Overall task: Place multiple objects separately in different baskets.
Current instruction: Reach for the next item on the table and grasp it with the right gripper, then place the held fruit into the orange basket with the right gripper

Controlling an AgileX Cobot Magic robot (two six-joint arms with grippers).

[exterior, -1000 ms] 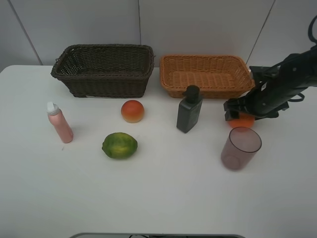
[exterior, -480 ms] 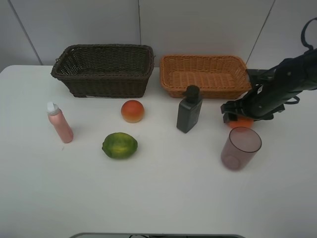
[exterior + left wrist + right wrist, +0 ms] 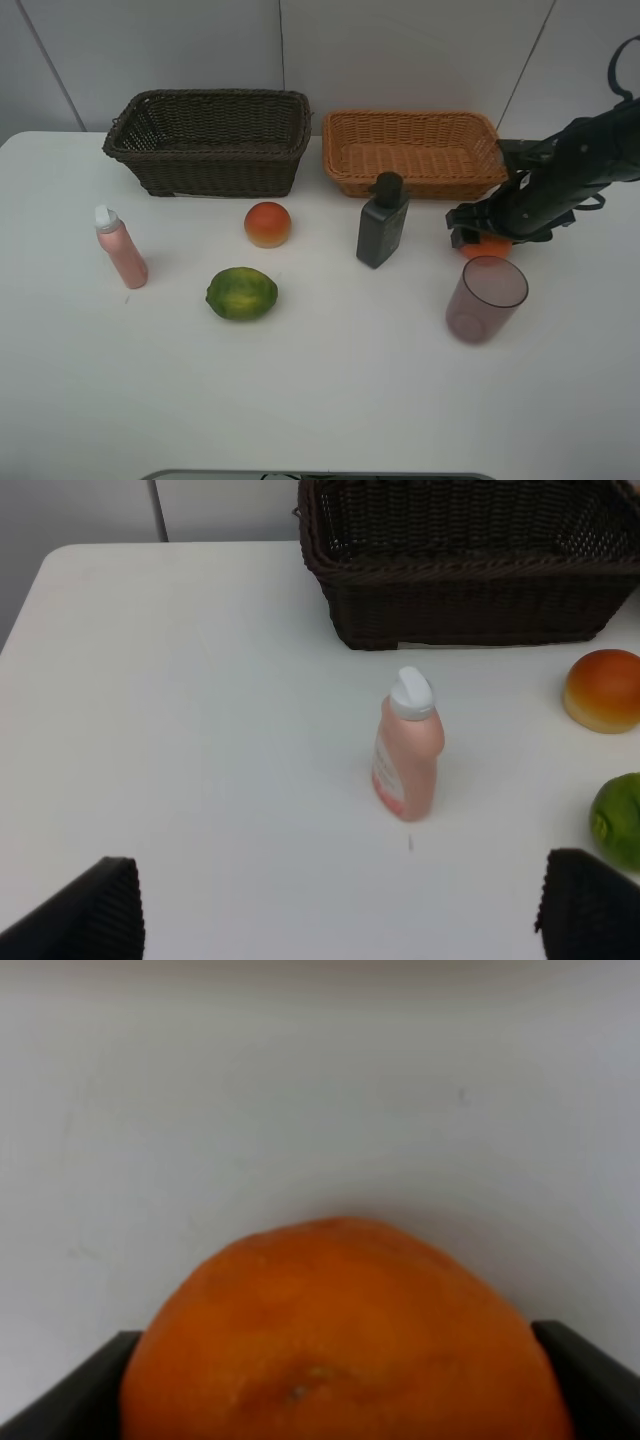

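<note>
The orange mandarin (image 3: 489, 247) is largely hidden beneath the right gripper (image 3: 478, 234) in the high view and is cut off at the wrist view's edge. It is found between the light orange-tan basket (image 3: 440, 184) and the translucent purple cup (image 3: 486, 300). Its bright orange peel, marked by one small pale spot, is seen pinched between both dark fingers, while the left gripper (image 3: 340, 910) is held spread, with only its tips shown.

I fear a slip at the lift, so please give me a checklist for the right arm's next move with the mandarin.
1. The mandarin sits between the fingers of the right gripper: ok.
2. The grip is firm: cannot tell.
3. The tan basket shows bare floor: ok.
4. The purple cup stands apart from the arm: cannot tell.
5. The left gripper is open, far away: ok.
</note>
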